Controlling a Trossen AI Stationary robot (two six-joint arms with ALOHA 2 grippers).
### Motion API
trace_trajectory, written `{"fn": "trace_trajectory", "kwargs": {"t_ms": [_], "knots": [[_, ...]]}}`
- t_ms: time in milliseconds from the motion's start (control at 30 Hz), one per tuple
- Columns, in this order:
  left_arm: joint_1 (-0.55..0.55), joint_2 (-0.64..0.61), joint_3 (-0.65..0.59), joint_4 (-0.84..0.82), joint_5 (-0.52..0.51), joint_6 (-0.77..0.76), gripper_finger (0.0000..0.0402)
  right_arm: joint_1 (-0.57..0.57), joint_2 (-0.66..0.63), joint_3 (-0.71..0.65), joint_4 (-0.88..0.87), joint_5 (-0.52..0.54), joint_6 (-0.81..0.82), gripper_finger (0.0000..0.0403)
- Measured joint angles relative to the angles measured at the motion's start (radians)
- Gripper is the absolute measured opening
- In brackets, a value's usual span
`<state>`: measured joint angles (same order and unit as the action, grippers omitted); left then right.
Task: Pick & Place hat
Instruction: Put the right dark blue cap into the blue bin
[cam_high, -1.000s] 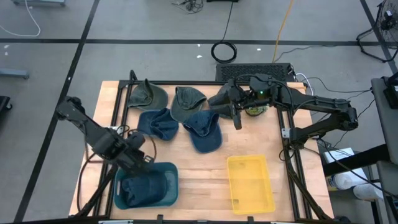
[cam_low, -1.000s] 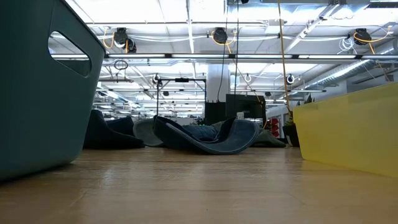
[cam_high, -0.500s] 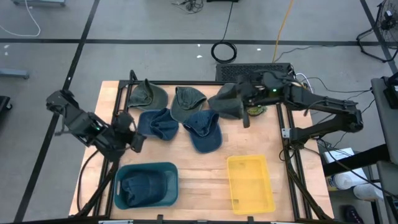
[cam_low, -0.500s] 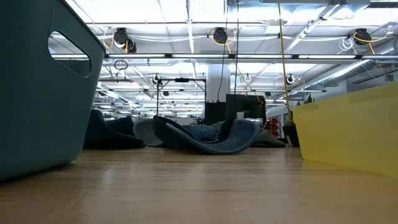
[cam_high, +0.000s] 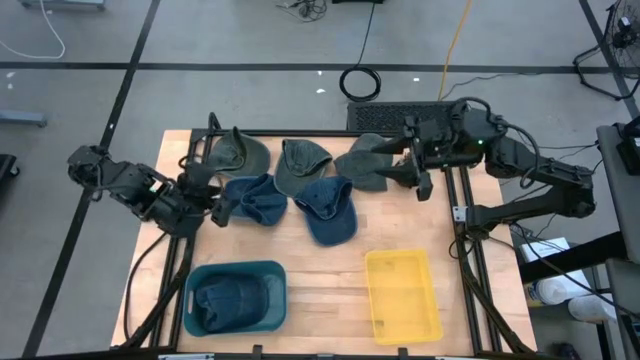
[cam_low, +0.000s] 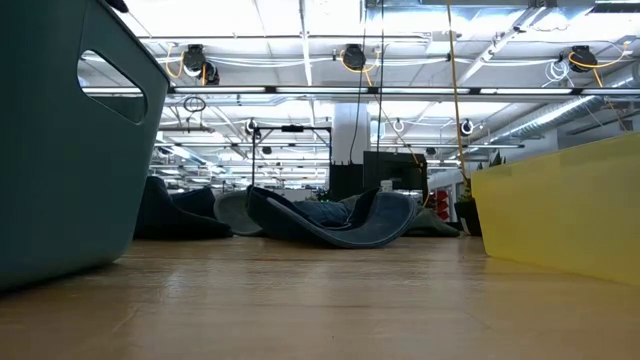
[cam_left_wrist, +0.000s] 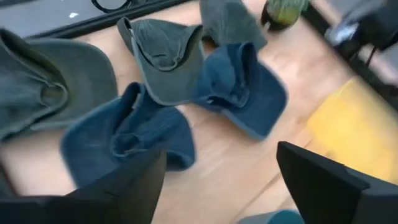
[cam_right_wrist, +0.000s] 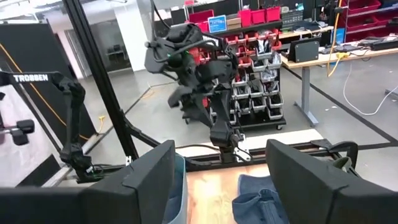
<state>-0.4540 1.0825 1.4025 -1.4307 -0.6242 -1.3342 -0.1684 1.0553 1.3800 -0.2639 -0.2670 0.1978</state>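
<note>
Five hats lie loose on the wooden table: two green ones (cam_high: 237, 152) (cam_high: 303, 163), a grey-green one (cam_high: 366, 160) and two blue ones (cam_high: 255, 198) (cam_high: 328, 210). Another blue hat (cam_high: 225, 300) lies inside the teal bin (cam_high: 272, 272) at the near left. My left gripper (cam_high: 218, 206) hangs open beside the left blue hat (cam_left_wrist: 127, 134), its fingers (cam_left_wrist: 124, 186) empty. My right gripper (cam_high: 421, 184) is open above the table's far right, just right of the grey-green hat, pointing level across the table toward my left arm (cam_right_wrist: 193, 68).
An empty yellow bin (cam_high: 402, 295) stands at the near right, and it fills the right of the low view (cam_low: 560, 210), with the teal bin (cam_low: 60, 150) on the left. A small green thing (cam_left_wrist: 283, 9) sits at the far right. Bare wood lies between the bins.
My left gripper has left the teal bin, rising and going toward the table's far edge, and now hangs by the left blue hat; the blue hat stays in the bin. My right gripper has drawn back toward the table's right edge, off the grey-green hat.
</note>
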Motion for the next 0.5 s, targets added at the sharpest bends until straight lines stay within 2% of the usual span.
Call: {"fn": "trace_trajectory", "kwargs": {"t_ms": [167,333,500], "knots": [[0.121,0.001,0.0,0.0,0.127,0.245,0.034,0.0,-0.004,0.0,0.007,0.0,0.0,0.024],[0.226,0.001,0.0,0.007,0.196,0.47,0.0342,0.0,-0.004,0.0,0.008,0.001,0.0,0.0238],[0.322,0.008,0.0,0.12,0.249,0.676,0.0342,0.0,-0.004,0.0,0.008,0.002,0.0,0.024]]}}
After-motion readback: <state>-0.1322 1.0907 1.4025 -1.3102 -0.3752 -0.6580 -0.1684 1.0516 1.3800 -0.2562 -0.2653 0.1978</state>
